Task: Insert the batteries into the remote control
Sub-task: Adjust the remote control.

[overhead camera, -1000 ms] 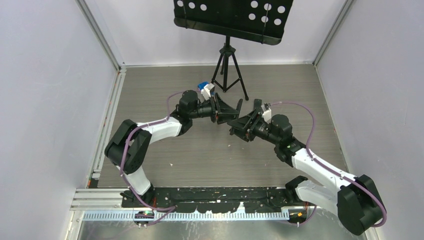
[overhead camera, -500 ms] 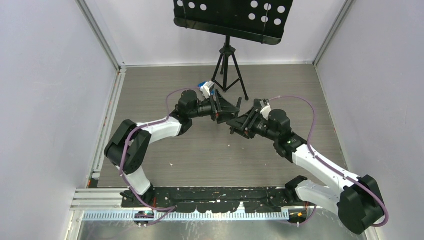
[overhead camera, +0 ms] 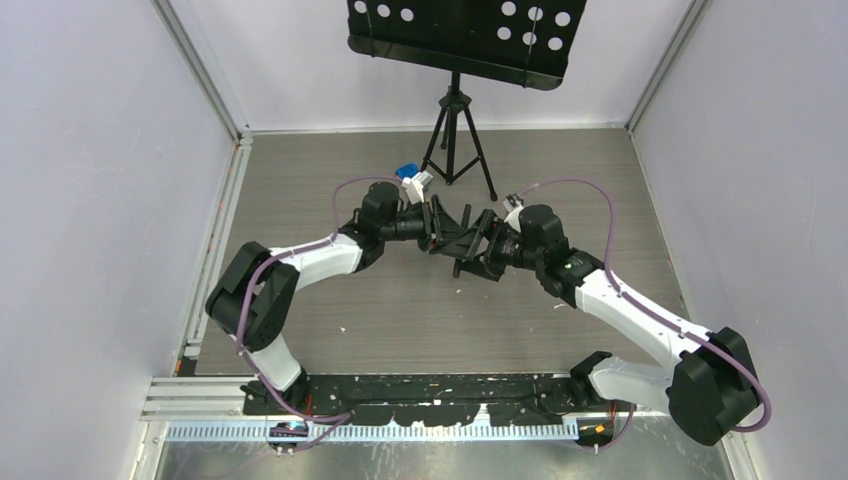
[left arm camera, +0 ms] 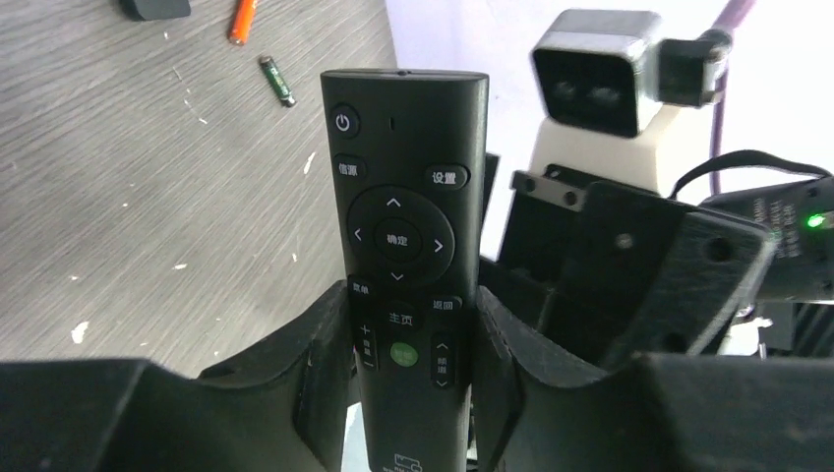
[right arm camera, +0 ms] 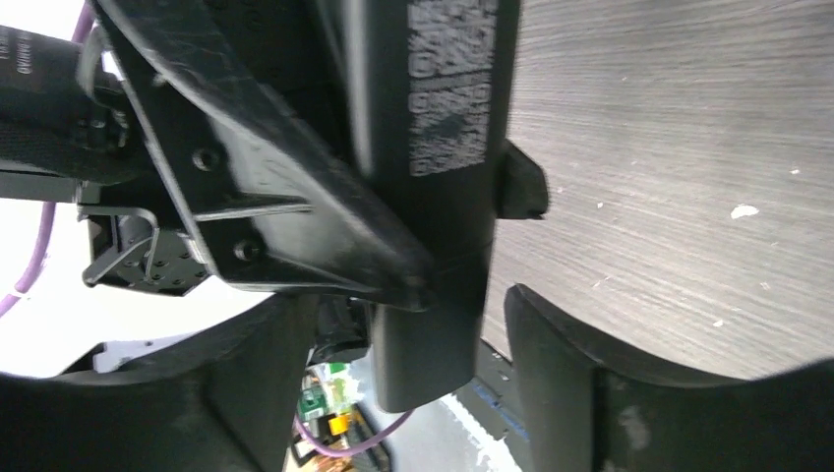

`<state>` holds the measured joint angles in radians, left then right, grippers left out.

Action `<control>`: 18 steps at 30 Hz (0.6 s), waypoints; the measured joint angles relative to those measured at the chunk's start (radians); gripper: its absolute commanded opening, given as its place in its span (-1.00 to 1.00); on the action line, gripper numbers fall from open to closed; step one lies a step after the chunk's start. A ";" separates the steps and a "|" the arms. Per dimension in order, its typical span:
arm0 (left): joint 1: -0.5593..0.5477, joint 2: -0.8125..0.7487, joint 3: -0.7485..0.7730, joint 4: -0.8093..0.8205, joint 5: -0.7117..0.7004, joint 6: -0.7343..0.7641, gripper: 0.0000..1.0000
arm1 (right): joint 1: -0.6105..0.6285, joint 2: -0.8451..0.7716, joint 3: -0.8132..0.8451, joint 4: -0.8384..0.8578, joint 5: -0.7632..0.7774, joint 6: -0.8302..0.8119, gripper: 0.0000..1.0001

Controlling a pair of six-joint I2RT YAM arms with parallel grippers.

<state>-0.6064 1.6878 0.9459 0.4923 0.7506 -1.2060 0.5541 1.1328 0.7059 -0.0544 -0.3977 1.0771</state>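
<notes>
My left gripper [left arm camera: 413,324] is shut on the lower half of the remote control [left arm camera: 405,197], a slim black bar held above the table; its face shows a power button and a round pad. The remote's plain back with a printed label [right arm camera: 447,88] faces the right wrist camera. My right gripper [right arm camera: 413,315] is open, its jaws on either side of the remote's end with gaps both sides. In the top view the two grippers [overhead camera: 440,228] [overhead camera: 472,242] meet at mid-table. An orange battery [left arm camera: 242,20] and a dark green battery [left arm camera: 277,81] lie on the table. The other batteries are out of view.
A black tripod [overhead camera: 457,140] with a perforated music-stand tray [overhead camera: 465,35] stands at the back centre, just behind the grippers. A small dark object [left arm camera: 155,8] lies near the orange battery. Pale walls and metal rails [overhead camera: 215,230] enclose the grey wood-grain table [overhead camera: 400,310].
My right arm has stayed next to the left gripper, and its open jaws now straddle the end of the remote. The left arm has hardly moved.
</notes>
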 measured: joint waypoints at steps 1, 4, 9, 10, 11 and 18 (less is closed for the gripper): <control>0.000 -0.006 0.000 -0.017 0.002 0.016 -0.69 | 0.000 -0.003 0.003 0.000 -0.012 -0.012 0.66; 0.006 -0.044 0.000 -0.102 0.018 0.096 -0.70 | -0.001 -0.033 0.014 -0.010 -0.047 -0.059 0.68; 0.042 -0.139 0.000 -0.184 0.123 0.208 -0.69 | -0.014 -0.148 0.031 -0.034 -0.061 -0.102 0.69; 0.047 -0.152 0.000 -0.192 0.152 0.222 -0.69 | -0.016 -0.167 0.032 -0.034 -0.052 -0.101 0.70; 0.053 -0.164 0.000 -0.197 0.185 0.237 -0.69 | -0.019 -0.189 0.033 -0.034 -0.033 -0.094 0.69; 0.055 -0.237 -0.006 -0.193 0.342 0.273 -0.68 | -0.026 -0.243 0.039 -0.019 0.068 -0.035 0.69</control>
<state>-0.5514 1.4506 0.9394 0.2989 1.0927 -0.9329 0.5278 0.8898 0.7444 -0.0731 -0.3302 1.0420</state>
